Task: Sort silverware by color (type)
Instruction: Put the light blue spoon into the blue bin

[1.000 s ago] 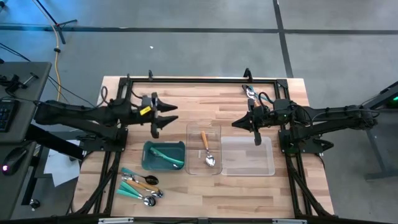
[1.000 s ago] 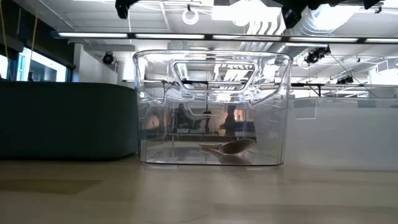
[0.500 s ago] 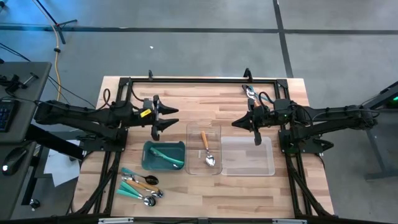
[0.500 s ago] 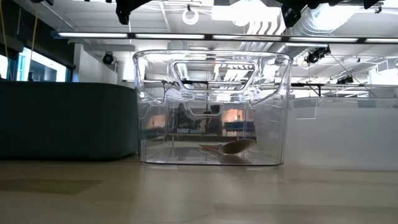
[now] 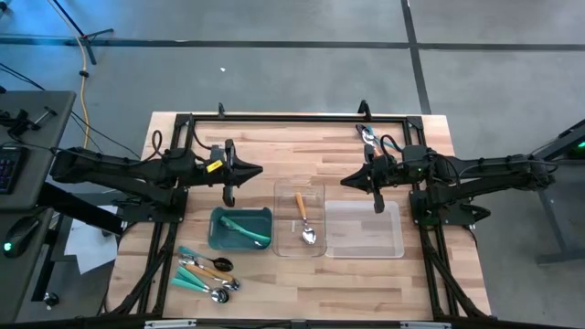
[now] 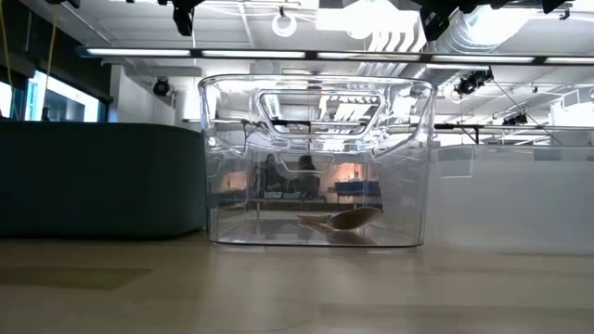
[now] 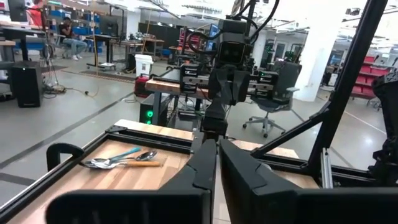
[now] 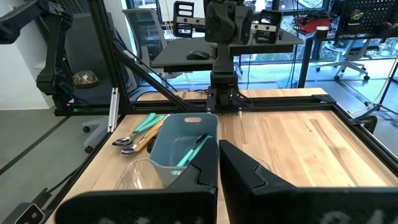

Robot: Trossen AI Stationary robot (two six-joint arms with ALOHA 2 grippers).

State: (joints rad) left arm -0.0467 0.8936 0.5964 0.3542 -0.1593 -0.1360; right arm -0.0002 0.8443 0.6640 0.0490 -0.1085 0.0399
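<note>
Above the teal bin [image 5: 241,228] the left tool [image 5: 230,183] hangs with its fingers pressed together and nothing between them, as its own wrist view shows the two dark fingers [image 7: 205,168] meeting with no gap. A teal-handled piece [image 5: 247,227] lies slantwise inside that bin, which is presumably where the teal sort collects. Just beside it, the middle clear tray [image 5: 300,219] holds one orange-handled spoon [image 5: 303,217] with its bowl toward the near edge; that tray seems to be the orange one. The second clear tray [image 5: 364,228] further right looks bare, though its clear walls make that hard to confirm from above. Near the front-left corner of the desk [image 5: 302,146] a cluster of unsorted silverware [image 5: 206,272] lies fanned together, teal and orange handles mixed, well apart from either tool. A smaller bunch [image 5: 369,137] sits at the far right edge, close to the right arm. The right tool [image 5: 377,190] is clenched and empty too, poised over the far rim of the right-hand tray, apparently waiting. With most pieces still loose, the sorting looks early, and the left arm's clenched tool would need to spread before reaching for the near pile.
</note>
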